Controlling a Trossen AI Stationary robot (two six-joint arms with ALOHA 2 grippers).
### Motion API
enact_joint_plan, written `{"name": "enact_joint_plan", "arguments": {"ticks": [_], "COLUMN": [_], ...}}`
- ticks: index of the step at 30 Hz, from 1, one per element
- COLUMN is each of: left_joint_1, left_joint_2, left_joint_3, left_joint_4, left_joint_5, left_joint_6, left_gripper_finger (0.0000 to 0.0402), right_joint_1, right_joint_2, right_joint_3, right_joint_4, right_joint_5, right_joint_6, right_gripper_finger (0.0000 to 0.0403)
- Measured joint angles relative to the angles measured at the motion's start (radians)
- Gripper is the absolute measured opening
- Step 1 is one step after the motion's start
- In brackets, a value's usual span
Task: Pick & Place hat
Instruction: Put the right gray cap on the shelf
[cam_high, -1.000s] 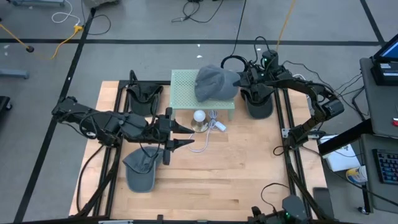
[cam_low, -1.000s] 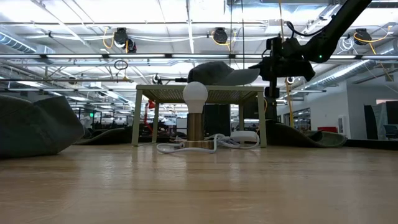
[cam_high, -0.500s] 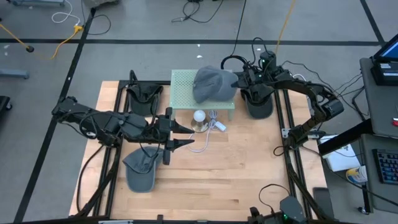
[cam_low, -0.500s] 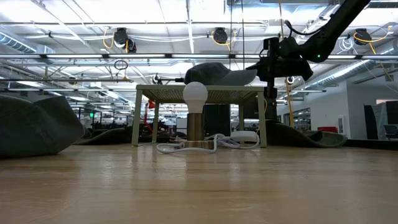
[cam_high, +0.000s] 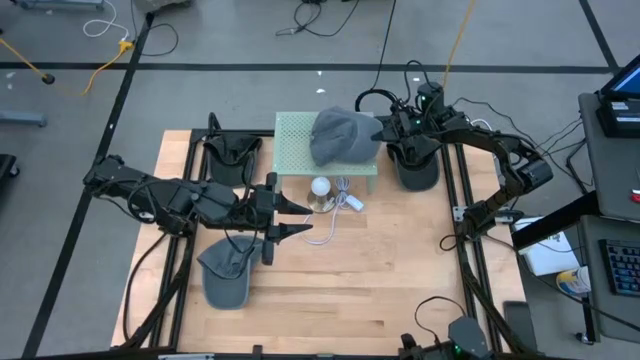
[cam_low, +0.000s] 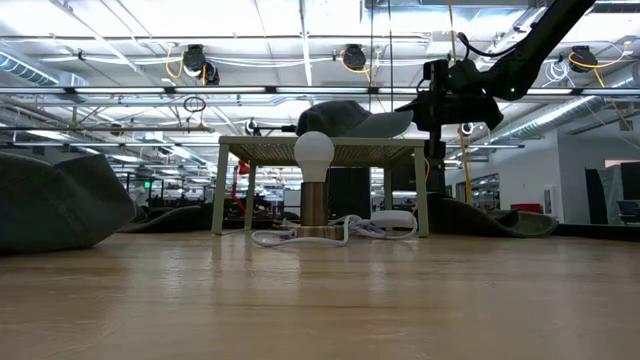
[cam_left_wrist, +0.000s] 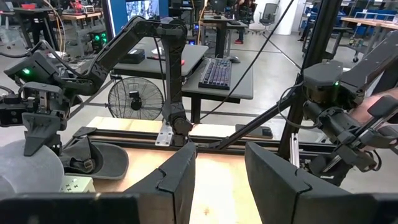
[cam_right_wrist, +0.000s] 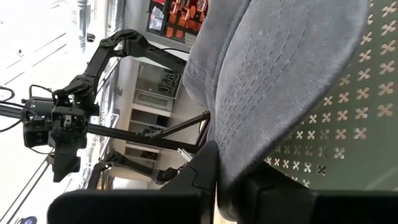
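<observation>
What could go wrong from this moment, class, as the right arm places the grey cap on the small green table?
1. The right gripper pinches the brim of the grey cap at the edge of the green table; pulling away before fully letting go could drag the cap off.
2. The lamp bulb and its cable sit just in front of the table, so a cap falling that way might land on them.

A white bulb lamp (cam_high: 320, 187) and its cord (cam_high: 334, 212) sit beside the green stand (cam_high: 296, 133).
</observation>
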Motion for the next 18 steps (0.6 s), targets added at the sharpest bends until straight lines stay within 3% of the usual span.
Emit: {"name": "enact_joint_plan", "arguments": {"ticks": [7,18], "left_joint_1": [0.0,0.0], "left_joint_2": [0.0,0.0], "left_joint_3": [0.0,0.0], "left_joint_4": [0.0,0.0], "left_joint_5": [0.0,0.0], "left_joint_6": [0.0,-0.003], "left_gripper_finger": [0.0145,0.0145], "right_joint_1": [0.0,0.0], "right_joint_2": [0.0,0.0], "right_joint_3": [0.0,0.0], "right_joint_4": [-0.005,-0.037], "right_joint_5": [0.056,0.139], "right_joint_6": [-0.002,0.024], "right_gripper_finger": [0.0065,0.0166]}}
